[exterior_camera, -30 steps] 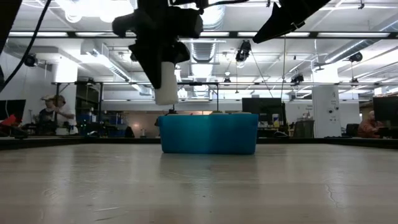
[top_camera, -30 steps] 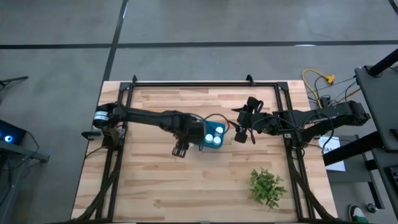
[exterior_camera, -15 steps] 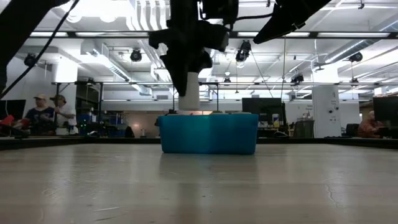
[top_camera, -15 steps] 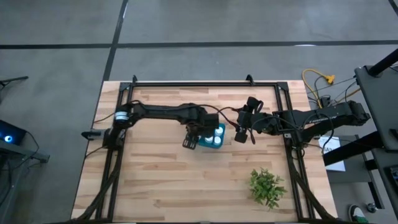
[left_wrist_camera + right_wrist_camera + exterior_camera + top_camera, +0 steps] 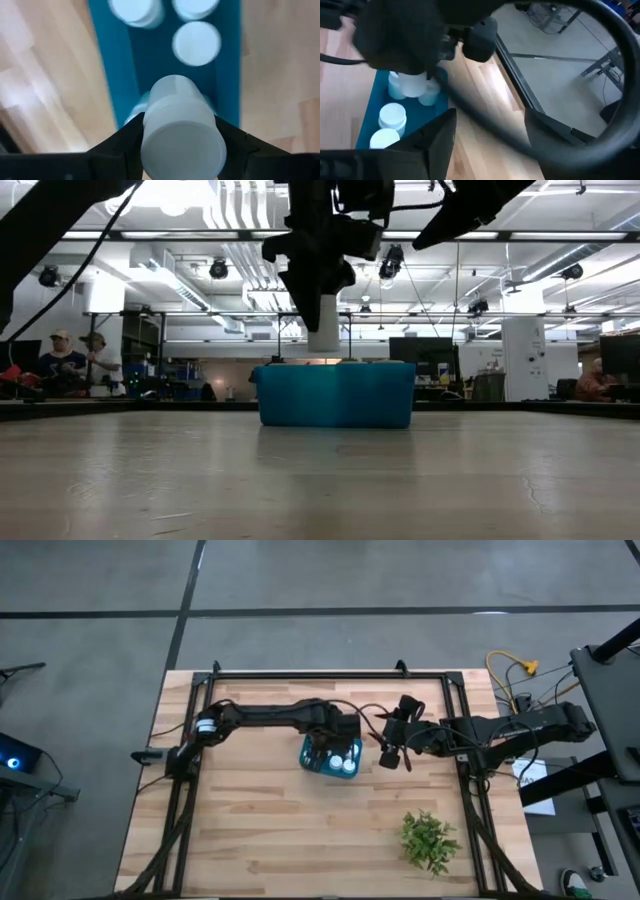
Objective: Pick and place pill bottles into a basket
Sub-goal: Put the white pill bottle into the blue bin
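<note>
High view: the left arm reaches across the wooden worktop (image 5: 250, 820) and its left gripper (image 5: 328, 743) hangs directly over the teal basket (image 5: 307, 755), which sits near the middle of the worktop. White caps of pill bottles (image 5: 346, 763) show inside the basket on the side toward the right arm. The right gripper (image 5: 390, 753) hovers just beside the basket, apart from it. A green leafy plant (image 5: 430, 840) lies well apart, near the worktop's front right corner.

Low view: the left gripper (image 5: 322, 300) hangs above the basket (image 5: 336, 394), its jaws closed on a white pill bottle (image 5: 323, 332) that is held upright, its lower end just above the basket's rim. People (image 5: 62, 360) stand in the room far behind.

Left wrist view: the held bottle (image 5: 181, 134) fills the space between the two dark fingers (image 5: 126, 137), clamped on both sides. Beyond it lies the basket (image 5: 111, 60), with three other white caps (image 5: 196, 42) standing inside.

Right wrist view: the right arm's own fingers (image 5: 437, 137) stand apart with nothing between them, so its jaws are open. Farther off, the left gripper (image 5: 412, 75) holds the bottle (image 5: 410, 85) over the basket (image 5: 370, 117), where more bottles (image 5: 392, 116) stand.
</note>
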`<control>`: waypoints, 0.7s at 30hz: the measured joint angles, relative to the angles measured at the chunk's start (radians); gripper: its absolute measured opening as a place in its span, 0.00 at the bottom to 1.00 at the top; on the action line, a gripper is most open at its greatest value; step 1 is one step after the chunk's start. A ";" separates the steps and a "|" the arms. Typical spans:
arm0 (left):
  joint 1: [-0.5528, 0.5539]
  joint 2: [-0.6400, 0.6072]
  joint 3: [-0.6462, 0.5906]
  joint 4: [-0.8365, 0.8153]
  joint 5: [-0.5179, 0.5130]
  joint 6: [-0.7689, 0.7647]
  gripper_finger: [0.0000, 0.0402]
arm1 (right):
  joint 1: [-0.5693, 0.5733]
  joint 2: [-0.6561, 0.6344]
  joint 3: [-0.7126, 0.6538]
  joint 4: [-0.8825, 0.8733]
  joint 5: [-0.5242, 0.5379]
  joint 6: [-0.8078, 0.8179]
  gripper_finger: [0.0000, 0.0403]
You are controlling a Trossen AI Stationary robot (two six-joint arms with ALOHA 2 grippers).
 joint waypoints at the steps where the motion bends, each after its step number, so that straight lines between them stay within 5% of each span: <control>1: 0.006 0.000 -0.001 0.005 -0.001 0.009 0.39 | 0.000 -0.005 0.000 0.000 0.000 0.000 0.56; 21: 0.062 0.000 -0.002 0.091 0.009 0.113 0.39 | 0.000 -0.140 -0.006 -0.111 0.002 0.063 0.56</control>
